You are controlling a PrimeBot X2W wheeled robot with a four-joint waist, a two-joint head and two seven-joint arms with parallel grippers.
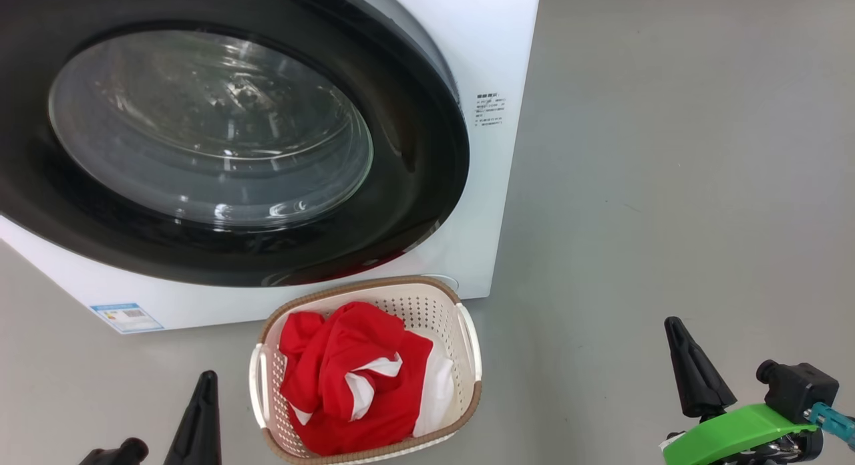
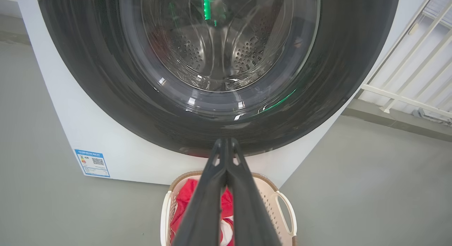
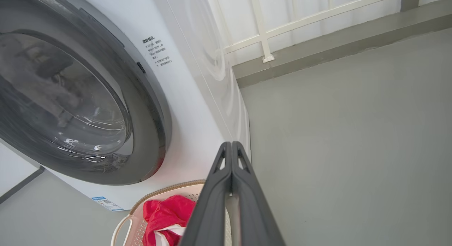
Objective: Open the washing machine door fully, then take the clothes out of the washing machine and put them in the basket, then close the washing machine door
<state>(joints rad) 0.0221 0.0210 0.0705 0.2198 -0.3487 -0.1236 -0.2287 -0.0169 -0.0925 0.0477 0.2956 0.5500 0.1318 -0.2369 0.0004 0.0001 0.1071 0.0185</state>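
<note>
The white washing machine (image 1: 481,44) fills the upper left of the head view, its round black-rimmed door (image 1: 414,158) lying flat against the front, glass bowl in the middle. Through the glass in the left wrist view I see the steel drum (image 2: 219,51). The cream basket (image 1: 467,331) stands on the floor just before the machine, holding red clothes (image 1: 347,371) with white patches. My left gripper (image 2: 224,141) is shut and empty, left of the basket and pointing at the door's lower rim. My right gripper (image 3: 231,145) is shut and empty, right of the basket.
Grey floor (image 1: 668,184) stretches to the right of the machine. A white railing (image 3: 261,30) and a low grey kerb run behind it. A blue sticker (image 1: 127,317) sits on the machine's lower left corner.
</note>
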